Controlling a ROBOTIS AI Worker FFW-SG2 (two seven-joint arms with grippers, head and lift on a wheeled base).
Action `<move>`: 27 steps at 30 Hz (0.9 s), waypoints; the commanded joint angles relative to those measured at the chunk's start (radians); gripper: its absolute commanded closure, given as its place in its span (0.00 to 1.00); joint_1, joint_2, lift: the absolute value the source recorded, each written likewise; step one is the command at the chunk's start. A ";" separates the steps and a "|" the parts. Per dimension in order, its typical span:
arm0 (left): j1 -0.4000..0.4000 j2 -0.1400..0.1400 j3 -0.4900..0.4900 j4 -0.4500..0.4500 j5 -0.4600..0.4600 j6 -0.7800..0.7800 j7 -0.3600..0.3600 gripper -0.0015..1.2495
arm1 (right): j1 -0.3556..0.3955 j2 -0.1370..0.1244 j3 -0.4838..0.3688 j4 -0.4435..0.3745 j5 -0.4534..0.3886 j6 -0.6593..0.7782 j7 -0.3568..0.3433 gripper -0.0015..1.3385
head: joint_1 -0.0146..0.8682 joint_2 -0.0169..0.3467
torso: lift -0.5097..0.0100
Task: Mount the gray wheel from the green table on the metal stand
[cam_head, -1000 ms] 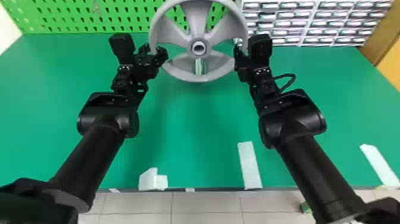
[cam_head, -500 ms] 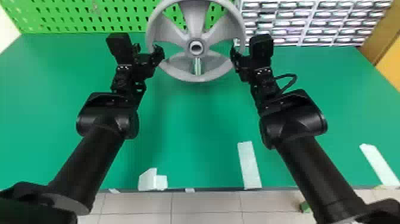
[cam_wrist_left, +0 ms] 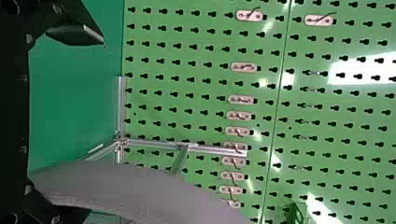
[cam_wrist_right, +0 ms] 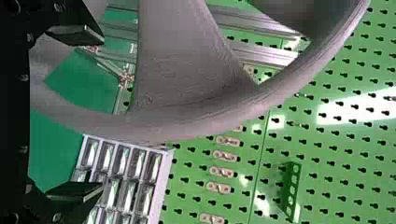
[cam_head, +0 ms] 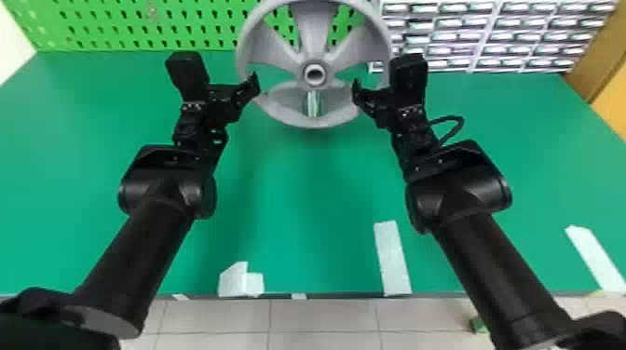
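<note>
The counter (cam_head: 298,209) has a flat green surface. The central white strip (cam_head: 392,258) meets its front edge. Left of this strip: white angular piece (cam_head: 233,281). Right: slanted white strip (cam_head: 594,256). Beyond: metal stand (cam_wrist_left: 120,100) and drawer rack (cam_head: 484,35), apparently standing on the counter.

Free lane over worktop (cam_head: 298,200), between left arm (cam_head: 139,251) and right arm (cam_head: 498,270), up to wheel (cam_head: 307,122). Wheel obstructs passage between left hand (cam_head: 255,86) and right hand (cam_head: 356,92); spoke gaps open. Behind: metal stand (cam_head: 313,104), pegboard (cam_head: 121,23), drawer rack (cam_head: 472,39) rear right. Cable loop (cam_head: 462,122) juts outward from right arm.
</note>
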 commanded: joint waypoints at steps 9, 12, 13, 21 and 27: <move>0.002 0.000 0.001 -0.002 -0.011 0.000 -0.013 0.00 | -0.001 0.001 0.000 0.000 0.002 0.001 0.000 0.05 | 1.00 0.19 | 0.80; 0.000 0.000 0.001 -0.002 -0.014 0.000 -0.019 0.00 | -0.001 0.001 0.002 0.000 0.005 0.002 0.000 0.03 | 1.00 0.19 | 0.80; 0.000 0.000 0.001 -0.002 -0.017 0.000 -0.020 0.00 | -0.001 0.001 0.002 0.000 0.007 0.002 0.000 0.03 | 1.00 0.19 | 0.80; -0.001 0.000 0.001 -0.005 -0.024 0.000 -0.037 0.00 | -0.001 0.001 0.000 0.000 0.007 0.002 0.000 0.02 | 1.00 0.19 | 0.80; 0.008 0.000 -0.003 -0.027 -0.032 0.000 -0.034 0.00 | 0.002 0.001 0.000 0.000 0.007 0.002 0.000 0.02 | 1.00 0.19 | 0.80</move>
